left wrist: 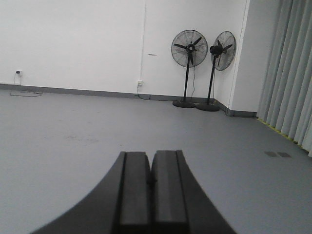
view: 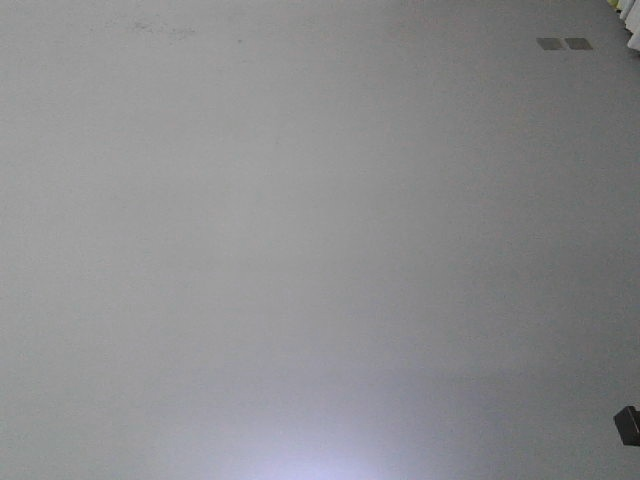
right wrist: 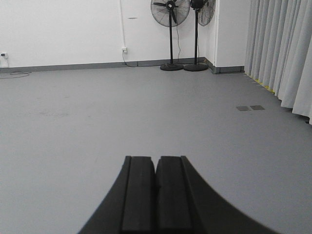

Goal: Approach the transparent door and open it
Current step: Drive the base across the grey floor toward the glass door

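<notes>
The transparent door is out of view in every frame. My left gripper (left wrist: 151,155) is shut and empty, its black fingers pressed together, held level above the grey floor (left wrist: 73,141). My right gripper (right wrist: 156,158) is also shut and empty, held level over the same grey floor (right wrist: 97,112). The front view looks down at grey floor (view: 300,220), with two dark floor plates and a bit of curtain at its upper right; a dark corner of my own body (view: 628,425) shows at its lower right edge.
Two black pedestal fans (left wrist: 189,48) (left wrist: 223,48) stand by the white far wall (left wrist: 73,44), also in the right wrist view (right wrist: 170,12). Grey-white curtains (right wrist: 282,48) hang along the right side. Two dark floor plates (right wrist: 250,107) (view: 564,43) lie near the curtains.
</notes>
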